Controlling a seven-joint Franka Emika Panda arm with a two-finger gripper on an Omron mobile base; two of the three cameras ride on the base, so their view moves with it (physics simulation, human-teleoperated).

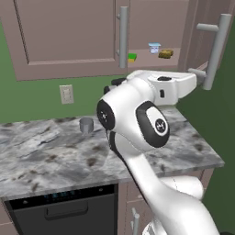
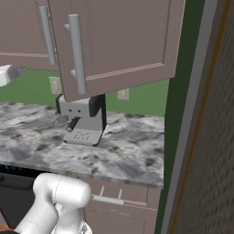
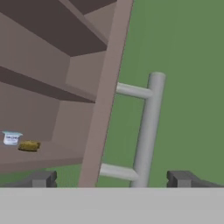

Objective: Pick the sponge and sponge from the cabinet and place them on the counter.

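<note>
Green wall backs the veined grey marble counter (image 1: 55, 151). The claw (image 3: 111, 180), jaws spread wide and empty, faces the mauve flat-panelled cabinet (image 3: 57, 109), its door edge straight ahead. Beyond-left, on the bottom shelf, rest a tan-brown block sponge (image 3: 29, 146) and green-yellow block sponge (image 1: 132, 57).

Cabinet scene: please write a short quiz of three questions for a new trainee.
1. True or false: the green sponge lies on the counter.
2. What stands between the two sponges on the cabinet shelf? A) white cup B) coffee machine C) grey cup
3. Fill in: the gripper's jaws stand ____ , holding nothing.

Key: 1 false, it lies in the cabinet. 2 A, the white cup, beside the tan sponge. 3 open.
</note>
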